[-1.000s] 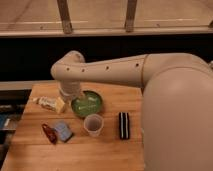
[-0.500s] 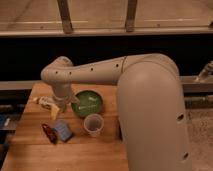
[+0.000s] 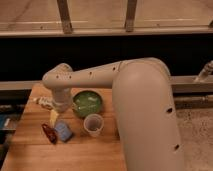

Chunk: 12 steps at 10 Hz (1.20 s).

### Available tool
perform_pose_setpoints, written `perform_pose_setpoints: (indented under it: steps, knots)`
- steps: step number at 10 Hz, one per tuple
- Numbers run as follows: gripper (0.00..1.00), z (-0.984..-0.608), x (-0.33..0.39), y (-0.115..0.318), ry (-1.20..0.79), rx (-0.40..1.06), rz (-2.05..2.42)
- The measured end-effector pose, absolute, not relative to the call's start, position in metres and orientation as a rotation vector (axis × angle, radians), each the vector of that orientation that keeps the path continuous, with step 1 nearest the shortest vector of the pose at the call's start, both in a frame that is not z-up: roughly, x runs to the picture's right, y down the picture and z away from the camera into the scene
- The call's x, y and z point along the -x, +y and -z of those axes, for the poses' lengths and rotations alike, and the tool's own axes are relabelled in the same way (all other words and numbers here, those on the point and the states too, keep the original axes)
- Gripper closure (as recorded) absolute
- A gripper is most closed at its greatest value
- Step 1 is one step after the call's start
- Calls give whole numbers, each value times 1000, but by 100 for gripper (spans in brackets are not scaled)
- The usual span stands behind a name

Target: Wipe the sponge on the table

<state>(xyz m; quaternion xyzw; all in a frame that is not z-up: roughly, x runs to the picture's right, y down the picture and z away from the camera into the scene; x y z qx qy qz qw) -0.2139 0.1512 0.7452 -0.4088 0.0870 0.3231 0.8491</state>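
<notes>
Now the pale arm (image 3: pixel 100 75) fills less of the view than half a second ago. Its thick upper section covers the right side of the table (image 3: pixel 30 152), and the elbow sits a little lower over the back left corner. The forearm turns down from there.

The gripper (image 3: pixel 59 108) is at the forearm's lower end, over the left part of the table. It sits between a pale packet (image 3: pixel 42 102) and the green bowl (image 3: pixel 87 102). Open or closed: cannot tell from this view.

The sponge (image 3: pixel 63 131) has not moved. It lies flat on the wood, front left, just below the gripper's end and apart from it. Whether anything touches it is unclear. A dark red oblong object (image 3: pixel 49 133) lies close on its left. A yellowish gripper finger shows just behind it. A pale cup (image 3: pixel 93 124) stands upright to its right, in front of the bowl. Bowl, cup and red object are all where they were.

Surface: light-brown butcher-block with plank strips showing. Behind the table runs a dark band (image 3: pixel 150 50) with a light ledge below it. Above the band is a rail with two metal posts (image 3: pixel 64 15). Speckled floor (image 3: pixel 195 130) shows to the right.
</notes>
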Motion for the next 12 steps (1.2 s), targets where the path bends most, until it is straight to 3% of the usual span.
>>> perform_pose_setpoints:
  steps: [12]
  knots:
    - [20, -763, 232, 186, 182, 964, -661]
